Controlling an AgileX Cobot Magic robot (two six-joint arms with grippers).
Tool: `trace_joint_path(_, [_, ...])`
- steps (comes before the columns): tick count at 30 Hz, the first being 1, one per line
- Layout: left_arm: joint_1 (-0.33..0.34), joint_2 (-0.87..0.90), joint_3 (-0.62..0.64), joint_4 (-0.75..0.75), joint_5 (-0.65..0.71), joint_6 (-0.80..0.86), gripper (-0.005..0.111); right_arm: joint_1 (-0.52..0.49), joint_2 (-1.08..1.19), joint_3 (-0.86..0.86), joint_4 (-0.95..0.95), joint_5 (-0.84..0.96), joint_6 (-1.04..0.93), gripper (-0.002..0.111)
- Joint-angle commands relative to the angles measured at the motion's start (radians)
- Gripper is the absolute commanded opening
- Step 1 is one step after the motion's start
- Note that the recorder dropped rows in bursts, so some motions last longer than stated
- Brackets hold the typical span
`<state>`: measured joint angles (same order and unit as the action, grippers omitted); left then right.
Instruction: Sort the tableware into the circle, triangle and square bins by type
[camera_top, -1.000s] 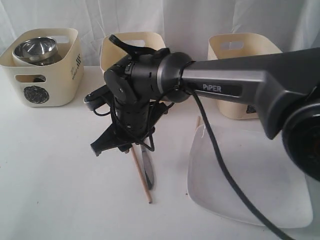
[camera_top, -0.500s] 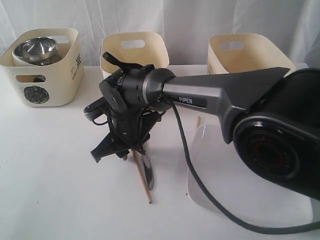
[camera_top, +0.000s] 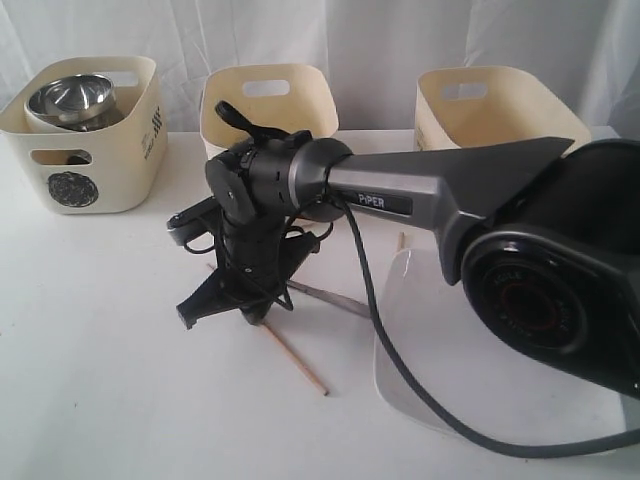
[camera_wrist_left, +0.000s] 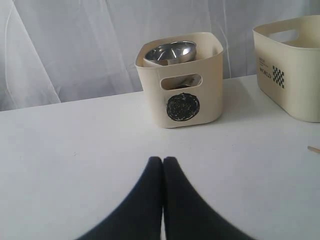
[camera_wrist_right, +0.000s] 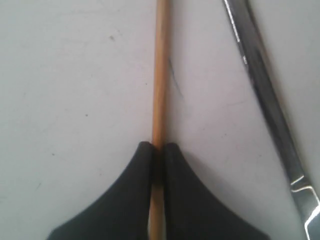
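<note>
Chopstick, wooden, lies on counter just beside steel knife, not touching; right pincer clenched around it. Left pincer clenched on nothing above counter.

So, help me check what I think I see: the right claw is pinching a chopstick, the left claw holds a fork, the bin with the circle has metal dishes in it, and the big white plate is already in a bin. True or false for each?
1. The right gripper is pinching a wooden chopstick. True.
2. The left gripper holds a fork. False: its jaws are shut together with nothing between them, above the bare table.
3. The circle bin has metal dishes in it. True: a steel bowl shows at its top.
4. The white plate is already in a bin. False: it lies on the table, in front of the right-hand bin.
</note>
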<state>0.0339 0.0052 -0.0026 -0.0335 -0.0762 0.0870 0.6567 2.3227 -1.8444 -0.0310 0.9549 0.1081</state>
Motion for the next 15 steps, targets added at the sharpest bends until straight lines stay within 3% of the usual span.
trace_joint_path(1, [0.001, -0.005, 0.003, 0.002, -0.007, -0.001, 0.000, -0.009, -0.049, 0.008, 0.024, 0.003, -0.017, 0.000])
trace_joint_path(7, [0.001, -0.005, 0.003, 0.002, -0.007, -0.001, 0.000, -0.012, -0.245, 0.167, 0.024, -0.124, -0.026, 0.000])
trace_joint_path(15, [0.001, -0.005, 0.003, 0.002, -0.007, -0.001, 0.000, -0.123, -0.597, 0.505, 0.015, -0.650, 0.004, 0.000])
